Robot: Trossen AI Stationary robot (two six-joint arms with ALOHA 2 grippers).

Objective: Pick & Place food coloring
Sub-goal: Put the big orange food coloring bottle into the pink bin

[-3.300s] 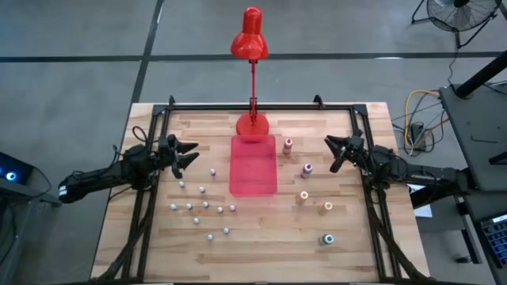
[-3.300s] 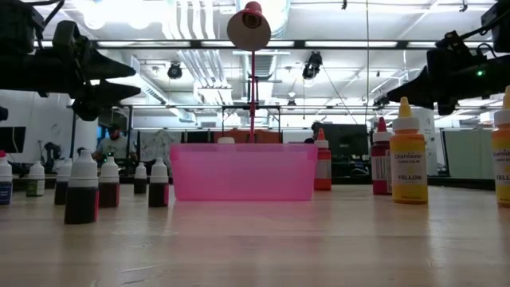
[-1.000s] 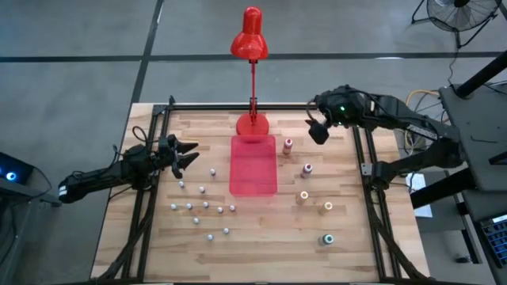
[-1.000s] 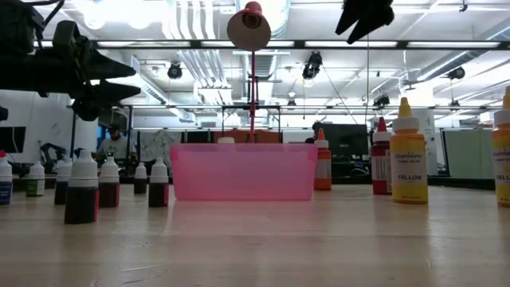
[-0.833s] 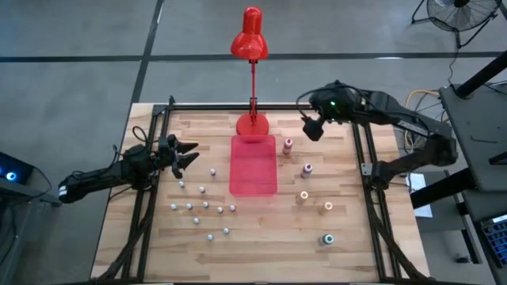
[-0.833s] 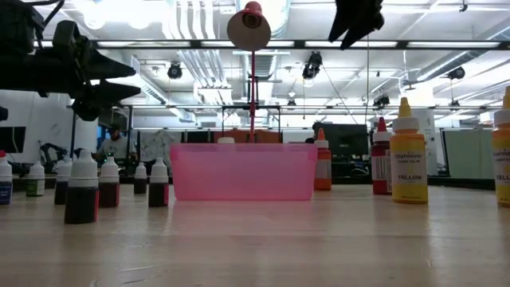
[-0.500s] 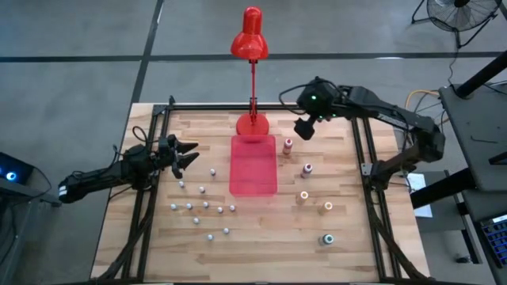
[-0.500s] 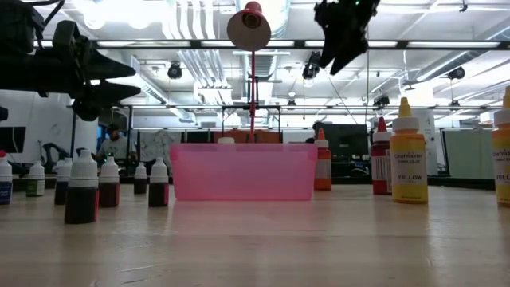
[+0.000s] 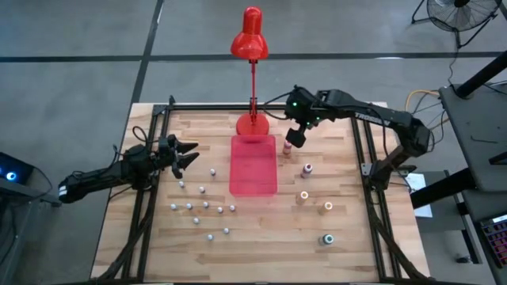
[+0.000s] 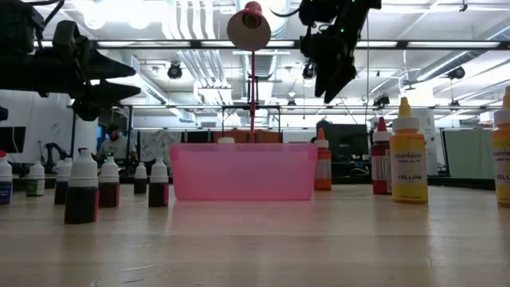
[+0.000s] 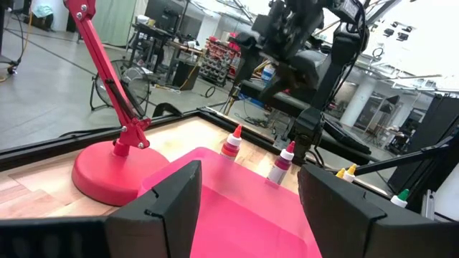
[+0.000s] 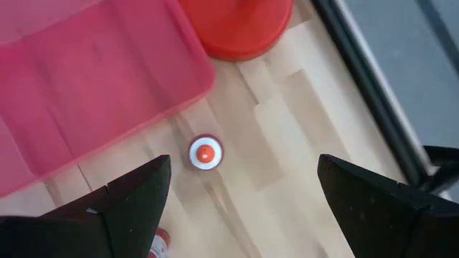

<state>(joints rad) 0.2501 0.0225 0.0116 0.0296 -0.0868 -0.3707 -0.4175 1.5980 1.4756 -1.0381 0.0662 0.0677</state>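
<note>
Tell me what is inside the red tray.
Nothing shows inside the red tray from above; its floor looks bare. The bottles stand on the table on either side of it. The low view's pink wall hides the floor there.

Even, bright overhead light falls on the wooden table (image 9: 333,237) in the high view, with only faint, short shadows beside the small bottles (image 9: 202,210). At table height, ceiling strip lights (image 10: 239,44) glare white behind the red lamp (image 10: 249,28), leaving the left gripper (image 10: 111,80) a near-black silhouette; the nearest tabletop is soft and out of focus. The right wrist view is smeared by motion blur, the red tray (image 12: 79,86) streaked and its own dark fingers (image 12: 122,204) sharp. The left wrist view blows out to white at its bright upper corner.
</note>
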